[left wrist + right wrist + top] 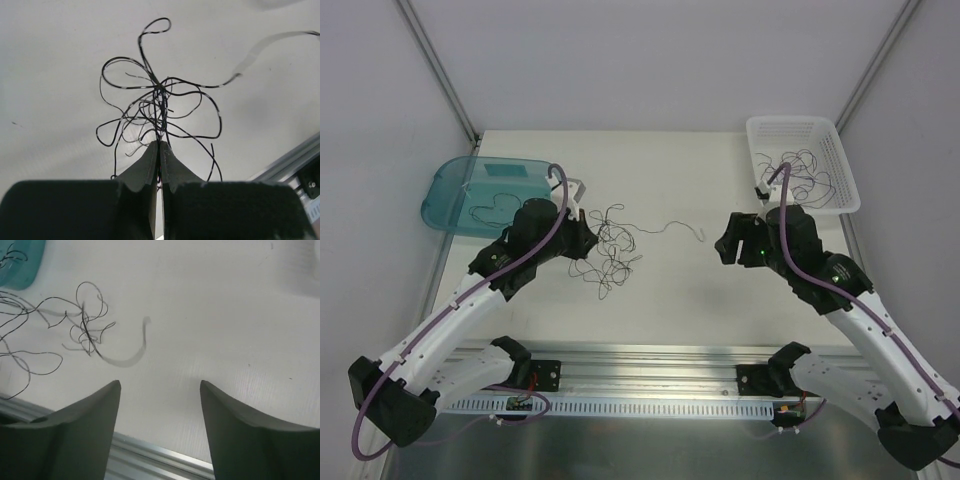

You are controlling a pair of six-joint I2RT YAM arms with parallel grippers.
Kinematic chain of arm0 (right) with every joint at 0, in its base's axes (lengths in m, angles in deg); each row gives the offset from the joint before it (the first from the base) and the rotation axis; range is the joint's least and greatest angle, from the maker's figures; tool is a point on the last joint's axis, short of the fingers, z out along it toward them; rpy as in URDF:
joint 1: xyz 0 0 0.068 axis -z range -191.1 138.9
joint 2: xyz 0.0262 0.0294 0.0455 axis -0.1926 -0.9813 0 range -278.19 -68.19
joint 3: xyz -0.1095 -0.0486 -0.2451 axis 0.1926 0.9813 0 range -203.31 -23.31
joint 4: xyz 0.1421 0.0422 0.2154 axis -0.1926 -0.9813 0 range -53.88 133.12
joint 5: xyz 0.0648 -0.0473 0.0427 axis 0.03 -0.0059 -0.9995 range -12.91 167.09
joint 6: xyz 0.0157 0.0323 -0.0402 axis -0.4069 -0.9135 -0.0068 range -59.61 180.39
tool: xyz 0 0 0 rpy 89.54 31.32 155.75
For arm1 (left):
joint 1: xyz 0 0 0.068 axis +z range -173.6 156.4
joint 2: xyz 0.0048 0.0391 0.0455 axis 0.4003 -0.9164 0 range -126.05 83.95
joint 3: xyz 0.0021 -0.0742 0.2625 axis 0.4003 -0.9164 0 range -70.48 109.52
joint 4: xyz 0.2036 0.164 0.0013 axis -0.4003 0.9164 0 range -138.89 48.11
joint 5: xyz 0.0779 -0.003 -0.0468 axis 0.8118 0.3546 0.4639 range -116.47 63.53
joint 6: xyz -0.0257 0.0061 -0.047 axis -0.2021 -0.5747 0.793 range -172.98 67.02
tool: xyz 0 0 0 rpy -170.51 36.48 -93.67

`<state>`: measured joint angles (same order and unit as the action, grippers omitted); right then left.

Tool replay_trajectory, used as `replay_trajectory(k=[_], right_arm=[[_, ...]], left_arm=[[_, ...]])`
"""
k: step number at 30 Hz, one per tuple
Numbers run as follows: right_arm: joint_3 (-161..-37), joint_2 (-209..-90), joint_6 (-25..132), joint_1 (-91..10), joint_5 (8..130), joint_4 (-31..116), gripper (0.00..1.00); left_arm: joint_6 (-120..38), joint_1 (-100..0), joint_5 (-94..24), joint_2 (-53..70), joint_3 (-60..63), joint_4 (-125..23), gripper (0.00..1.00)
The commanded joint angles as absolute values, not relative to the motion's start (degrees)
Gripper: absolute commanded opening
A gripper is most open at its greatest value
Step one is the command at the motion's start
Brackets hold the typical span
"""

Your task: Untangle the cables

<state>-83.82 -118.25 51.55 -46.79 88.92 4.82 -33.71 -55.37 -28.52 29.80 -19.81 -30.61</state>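
- Left gripper (159, 145): the two black fingers are pressed together and pinch a few strands at the near edge of a tangle of thin, dark, curly cables (160, 89). The rest of the tangle fans out in loose loops straight ahead of the fingertips, over the white tabletop (660, 300). Whether the loops rest on the surface cannot be told.
- Right gripper (160, 382): the fingers are spread wide with nothing between them, over bare tabletop. The tangle lies ahead and to the left of these fingers, well apart from them.
- Loose strand (703, 234): it runs out of the tangle toward the right gripper, and its hooked end stops short of the fingers.
- Teal translucent plastic tray (450, 195): it sits just beyond the left gripper, on its outer side, and holds one separate curly cable (490, 208).
- White perforated plastic basket (840, 165): it sits beyond the right gripper and holds several more looping wires (807, 168).
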Motion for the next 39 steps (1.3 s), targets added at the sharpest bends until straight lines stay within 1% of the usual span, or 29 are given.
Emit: replay_trajectory(k=[1,2,3,4,5,6,7,10,12,14,15,16,17,20,22,24,27,32,35,36,37,38,39], right_arm=[[-83.17,-115.92,51.43,-46.52,80.01,3.3,0.72],[-81.6,-114.95,51.08,-46.52,77.99,4.35,0.76],[-80.54,-112.59,51.16,-46.61,73.97,7.41,0.83],[-79.48,-110.92,51.34,-46.61,72.79,9.27,0.87],[-77.47,-109.51,51.6,-46.61,71.83,11.37,0.95],[-76.58,-108.19,52.39,-46.61,70.08,15.31,0.97],[-75.79,-105.91,53.87,-46.61,68.93,17.09,0.97],[-74.38,-104.75,59.67,-46.61,65.76,21.23,0.97],[-76.2,-106.23,62.05,-46.61,62.61,21.24,0.97],[-78.5,-110.8,64.08,-46.7,59.35,19.4,0.97],[-78.94,-112.12,64.17,-46.96,55.16,20.35,0.97],[-78.94,-113.78,64.17,-47.49,54.42,21.58,0.97],[-78.86,-116.58,64.69,-49.58,54.24,23.59,0.97],[-79.38,-121.52,66.81,-54.59,59.32,26.15,0.97],[-80.78,-127.67,66.55,-55.66,60.39,28.44,0.99],[-82.01,-133.98,65.67,-56.8,59.6,31.07,0.93],[-83.42,-141.19,64.88,-57.95,60.12,35.9,0.88],[-85.71,-150.26,63.73,-58.74,60.92,42.05,0.79],[-85.98,-154.4,63.21,-58.74,61.09,45.12,0.72],[-85.63,-154.84,63.21,-58.74,61.01,45.75,0.62],[-85.45,-155.19,62.94,-58.65,60.92,46.19,0.54],[-85.19,-154.85,62.94,-58.65,61.09,46.29,0.45],[-84.75,-154.24,62.85,-58.65,61.53,46.11,0.18]], left_arm=[[-44.79,-54.89,-34.38,30.34,-20.21,-28.94,0.0],[-45.76,-54.89,-34.99,30.43,-20.99,-29.2,0.0],[-47.16,-54.89,-36.74,30.6,-21.26,-29.64,0.0],[-47.35,-54.89,-37.45,30.6,-21.7,-30.16,0.0],[-47.27,-54.89,-38.33,30.6,-22.31,-31.3,0.0],[-46.48,-54.89,-39.03,30.52,-22.67,-31.83,0.0],[-46.21,-54.89,-40.69,30.52,-23.1,-32.54,0.0],[-45.6,-54.89,-43.42,30.08,-25.04,-34.82,0.0],[-46.29,-54.89,-44.66,29.81,-25.31,-35.0,0.0],[-46.82,-54.89,-45.97,30.42,-25.39,-35.09,0.0],[-47.78,-54.89,-46.24,30.6,-25.66,-35.09,0.0],[-48.05,-54.89,-46.33,30.86,-25.66,-35.18,0.0],[-48.23,-54.89,-46.94,31.22,-26.09,-35.09,0.0],[-48.93,-54.89,-47.83,31.92,-26.8,-35.18,0.0],[-49.46,-54.89,-48.53,32.1,-27.15,-35.27,0.0],[-49.47,-54.89,-48.44,32.36,-27.68,-35.35,0.0],[-49.29,-54.8,-49.41,31.84,-27.94,-35.44,0.0],[-49.29,-54.89,-49.94,31.83,-28.12,-35.71,0.0],[-49.03,-54.89,-49.68,31.92,-28.29,-35.8,0.0],[-48.94,-54.89,-49.33,31.92,-28.21,-35.88,0.0],[-48.68,-54.89,-48.71,32.01,-28.47,-35.88,0.0],[-47.89,-54.89,-45.92,32.18,-28.47,-35.88,0.0],[-47.36,-54.89,-43.98,32.27,-28.73,-35.88,0.0]])
